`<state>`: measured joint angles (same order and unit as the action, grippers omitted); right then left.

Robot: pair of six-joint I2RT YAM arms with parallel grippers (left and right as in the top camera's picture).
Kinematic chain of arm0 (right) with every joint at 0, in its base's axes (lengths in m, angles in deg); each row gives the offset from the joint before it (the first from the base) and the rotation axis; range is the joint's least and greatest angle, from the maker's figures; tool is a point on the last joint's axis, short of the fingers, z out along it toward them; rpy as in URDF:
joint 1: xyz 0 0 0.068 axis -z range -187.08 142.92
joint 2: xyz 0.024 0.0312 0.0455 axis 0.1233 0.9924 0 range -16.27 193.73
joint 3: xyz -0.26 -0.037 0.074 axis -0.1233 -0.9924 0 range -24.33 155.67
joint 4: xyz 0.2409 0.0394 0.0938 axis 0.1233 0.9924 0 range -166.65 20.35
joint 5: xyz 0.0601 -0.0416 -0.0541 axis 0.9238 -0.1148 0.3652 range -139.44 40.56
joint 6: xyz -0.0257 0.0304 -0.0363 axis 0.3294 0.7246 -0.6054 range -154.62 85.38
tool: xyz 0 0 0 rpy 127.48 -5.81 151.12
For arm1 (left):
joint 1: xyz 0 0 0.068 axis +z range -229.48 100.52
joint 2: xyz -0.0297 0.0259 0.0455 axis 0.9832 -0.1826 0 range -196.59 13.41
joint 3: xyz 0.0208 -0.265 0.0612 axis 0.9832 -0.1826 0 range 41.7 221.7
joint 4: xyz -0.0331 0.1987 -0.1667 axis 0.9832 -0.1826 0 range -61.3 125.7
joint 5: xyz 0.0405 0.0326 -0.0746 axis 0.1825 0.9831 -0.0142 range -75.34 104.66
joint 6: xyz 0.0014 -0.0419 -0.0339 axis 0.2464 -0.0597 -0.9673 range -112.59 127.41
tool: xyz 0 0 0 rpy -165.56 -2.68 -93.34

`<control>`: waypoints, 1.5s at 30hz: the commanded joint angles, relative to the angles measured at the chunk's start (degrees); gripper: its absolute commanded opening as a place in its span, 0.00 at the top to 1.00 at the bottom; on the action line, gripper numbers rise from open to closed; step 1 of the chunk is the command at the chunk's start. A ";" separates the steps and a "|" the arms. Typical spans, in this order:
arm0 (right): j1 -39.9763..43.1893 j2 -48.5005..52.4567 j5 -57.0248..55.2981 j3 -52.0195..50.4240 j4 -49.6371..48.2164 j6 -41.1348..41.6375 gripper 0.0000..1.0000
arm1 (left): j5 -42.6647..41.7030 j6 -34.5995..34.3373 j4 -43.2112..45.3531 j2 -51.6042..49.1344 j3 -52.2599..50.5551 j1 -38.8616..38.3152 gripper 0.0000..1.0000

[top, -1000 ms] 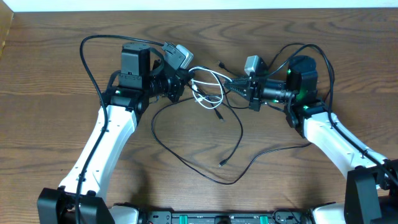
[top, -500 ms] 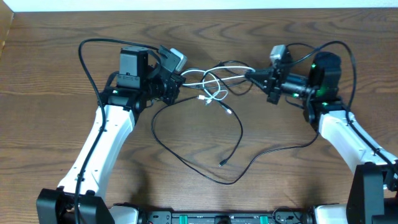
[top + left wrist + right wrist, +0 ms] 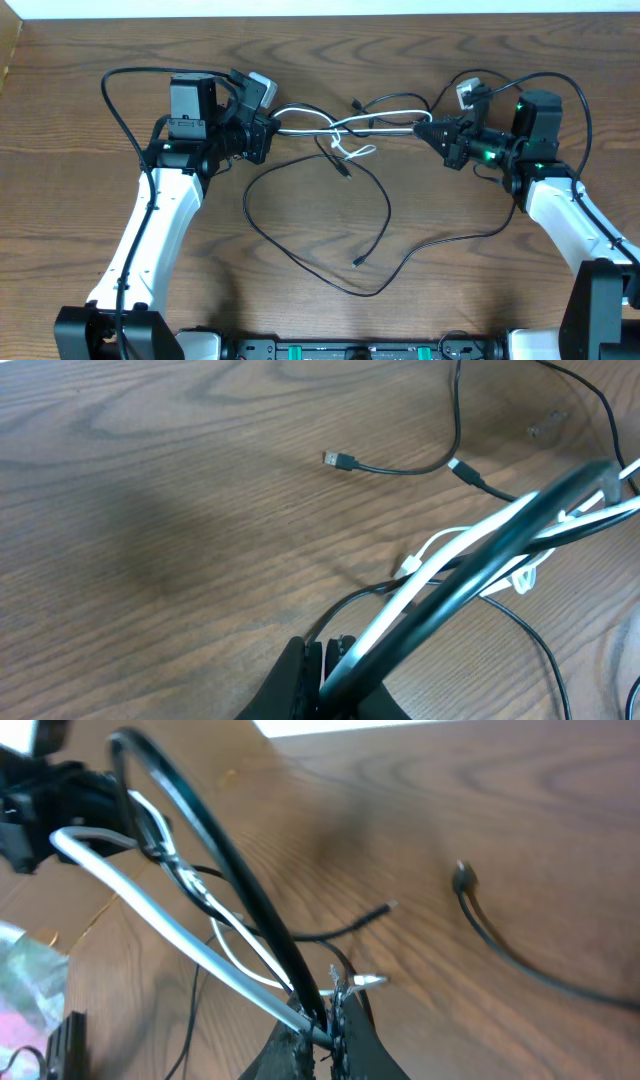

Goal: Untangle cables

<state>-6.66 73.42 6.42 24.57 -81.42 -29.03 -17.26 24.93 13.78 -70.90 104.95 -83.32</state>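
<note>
**Two arms of like build.** The left arm [image 3: 150, 240] and right arm [image 3: 565, 212] each have a long link in a smooth, rounded white shell, set between black joint housings. A boxy black motor block [image 3: 190, 100] sits near the left wrist. Its counterpart [image 3: 540, 118] on the right bears a small green light [image 3: 520, 104]. Each wrist carries a small grey camera module (left [image 3: 260, 88], right [image 3: 467, 92]). Thick black wires arch outward from the housings (left wire [image 3: 106, 88], right wire [image 3: 583, 100]). The left gripper [image 3: 270, 135] and right gripper [image 3: 425, 127] are black. In the wrist views their fingers show as matt black wedges (left [image 3: 298, 680], right [image 3: 290, 1055]). The black bases [image 3: 95, 330] flank a dark rail with green fittings [image 3: 340, 350].
</note>
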 commanded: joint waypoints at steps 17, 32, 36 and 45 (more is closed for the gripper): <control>1.11 -0.92 -1.68 0.11 1.88 0.98 0.50 | -12.79 0.85 3.65 0.83 0.61 2.47 0.93; -15.76 -0.92 2.45 0.11 -4.90 -33.18 0.38 | -27.96 0.83 4.42 0.83 0.61 1.79 0.92; -18.21 -0.92 1.01 0.11 -4.90 -36.74 0.34 | -28.11 0.83 4.42 0.83 0.61 -0.26 0.93; -18.75 -0.92 -4.98 0.11 -4.68 -39.78 0.21 | -28.15 2.16 4.39 0.83 0.61 -5.99 0.93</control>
<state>-25.06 73.31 3.97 24.57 -86.36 -65.82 -43.77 25.72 18.02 -70.90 104.95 -87.51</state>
